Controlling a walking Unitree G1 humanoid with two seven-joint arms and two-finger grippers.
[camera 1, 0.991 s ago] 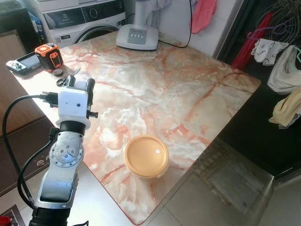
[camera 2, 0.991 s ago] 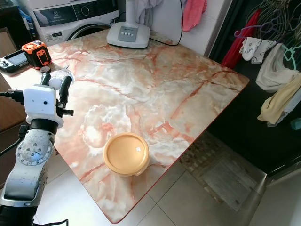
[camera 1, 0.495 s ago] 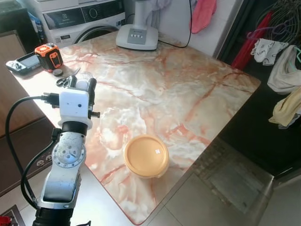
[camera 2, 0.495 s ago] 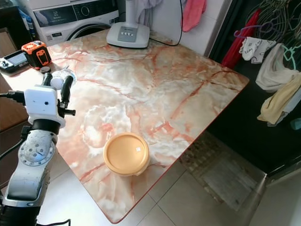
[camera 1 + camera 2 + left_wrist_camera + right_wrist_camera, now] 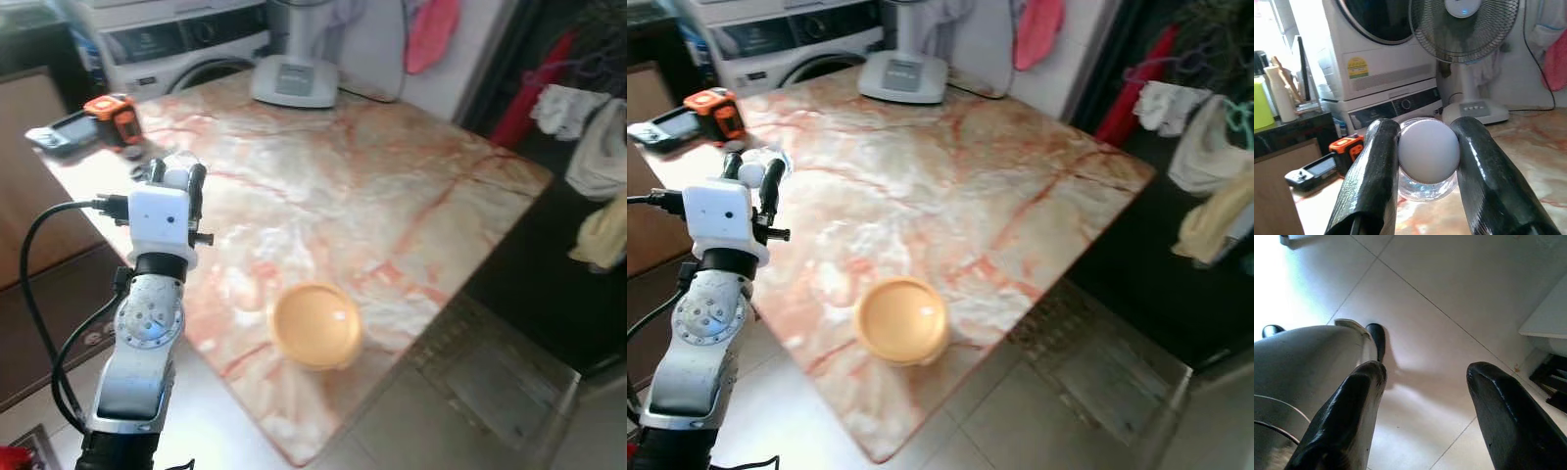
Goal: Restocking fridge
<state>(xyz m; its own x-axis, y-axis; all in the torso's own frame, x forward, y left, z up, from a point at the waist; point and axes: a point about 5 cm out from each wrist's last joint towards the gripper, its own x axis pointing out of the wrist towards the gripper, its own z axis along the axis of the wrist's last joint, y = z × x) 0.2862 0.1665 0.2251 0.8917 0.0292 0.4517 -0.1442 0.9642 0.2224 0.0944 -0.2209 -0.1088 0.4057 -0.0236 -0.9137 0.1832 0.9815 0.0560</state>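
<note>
- The left hand (image 5: 1425, 196) is raised over the marble tabletop (image 5: 392, 186) at about 9 o'clock, near its edge. Its two black fingers (image 5: 1374, 181) are closed against the white cap of a clear bottle (image 5: 1428, 152).
- A round orange container (image 5: 315, 324) sits on the tabletop at about 6 o'clock, well apart from the bottle.
- The right hand (image 5: 1422, 406) hangs over the tiled floor (image 5: 1449, 308), fingers spread wide, holding nothing.
</note>
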